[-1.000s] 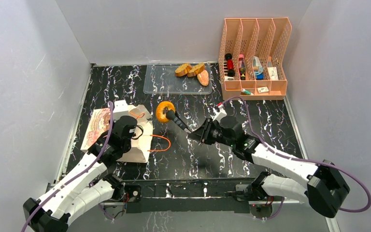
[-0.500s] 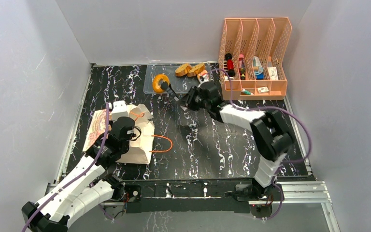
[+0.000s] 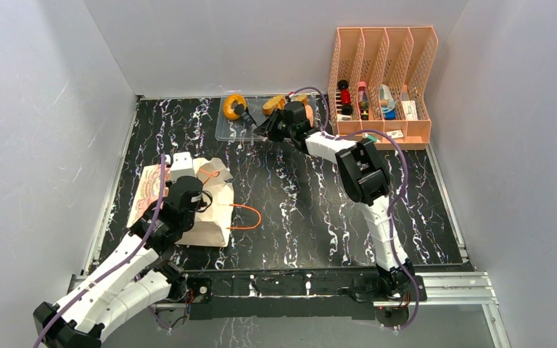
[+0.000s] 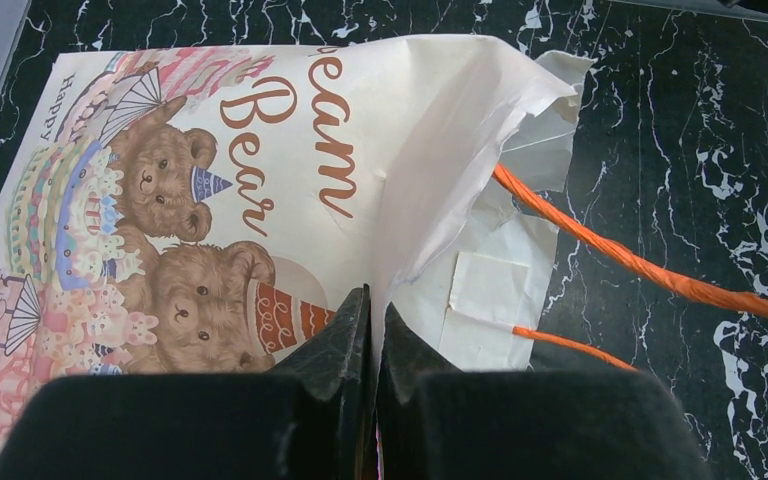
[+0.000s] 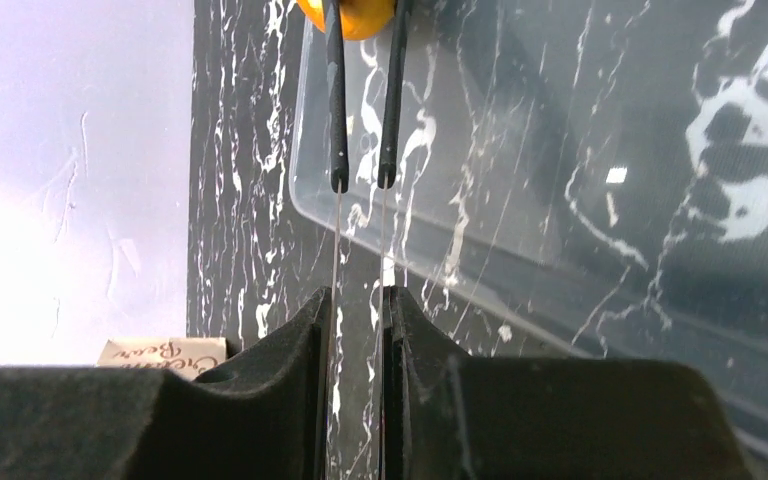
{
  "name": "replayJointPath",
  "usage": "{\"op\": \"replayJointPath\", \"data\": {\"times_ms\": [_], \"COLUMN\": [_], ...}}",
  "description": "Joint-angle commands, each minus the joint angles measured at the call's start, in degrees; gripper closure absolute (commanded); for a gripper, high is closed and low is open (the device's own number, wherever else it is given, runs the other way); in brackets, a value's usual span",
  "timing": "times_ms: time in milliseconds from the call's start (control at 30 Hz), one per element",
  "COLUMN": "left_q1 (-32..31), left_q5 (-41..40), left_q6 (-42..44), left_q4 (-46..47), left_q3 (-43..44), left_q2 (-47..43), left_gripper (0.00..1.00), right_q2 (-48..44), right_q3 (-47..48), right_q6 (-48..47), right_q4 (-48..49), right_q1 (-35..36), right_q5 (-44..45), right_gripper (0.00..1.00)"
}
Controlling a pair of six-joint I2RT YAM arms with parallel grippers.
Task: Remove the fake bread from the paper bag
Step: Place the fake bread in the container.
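The ring doughnut [image 3: 230,106] is golden-orange with a round hole. The right arm stretches to the far side of the table, its gripper [image 3: 242,113] clamped on black-tipped tongs that hold the doughnut over the clear tray [image 3: 226,132]. The left gripper [image 4: 372,318] pinches a fold of the paper bag [image 4: 210,180], which lies flat at the near left.

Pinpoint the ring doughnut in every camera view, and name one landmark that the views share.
Top external: the ring doughnut is at the far-left corner of the clear tray.
Left wrist: not in view.
Right wrist: at the top edge, left of centre, above the tray's corner.
Shared landmark: the paper bag, near left in the top view, filling the left wrist view, a sliver at bottom left of the right wrist view.
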Motion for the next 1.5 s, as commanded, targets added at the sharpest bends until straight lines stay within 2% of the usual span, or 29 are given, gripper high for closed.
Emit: {"op": "replayJointPath", "data": {"times_ms": [0,100,233,500,900,1200,1333,1467], "left_q1": [-0.04,-0.04,-0.04,-0.04,-0.04,-0.04,-0.04,-0.14], "left_q5": [0.27,0.31,0.51,1.15,1.57,2.14,4.89,12.30], "left_q6": [0.77,1.31,1.73,1.87,1.78,2.18,4.22,8.17], "left_q4": [2.03,2.52,3.04,3.18,3.24,3.32,4.93,9.80], "left_q3": [-0.50,-0.64,-0.74,-0.83,-0.95,-0.84,-1.25,-2.51], "left_q2": [-1.13,-0.75,-0.32,-0.38,-0.40,-0.51,-1.18,-2.50], "left_gripper": [1.00,1.00,1.00,1.00,1.00,1.00,1.00,1.00], "right_q2": [2.45,4.31,4.80,3.57,-2.31,-9.03,-15.00,-23.75], "right_q3": [7.76,9.63,8.81,4.56,-4.39,-13.03,-19.81,-30.88], "right_q6": [-0.51,-0.41,0.52,3.09,3.47,2.80,1.80,0.23], "right_q4": [1.51,1.36,2.70,7.33,11.63,16.44,18.94,20.87], "right_q1": [-0.99,-1.20,-1.26,-1.77,-2.34,-2.59,-2.59,-2.64], "right_q5": [0.71,0.33,0.00,-2.02,-2.10,-3.47,-3.96,-5.27], "right_gripper": [1.00,0.95,0.80,0.70,0.69,0.76,0.79,0.81]}}
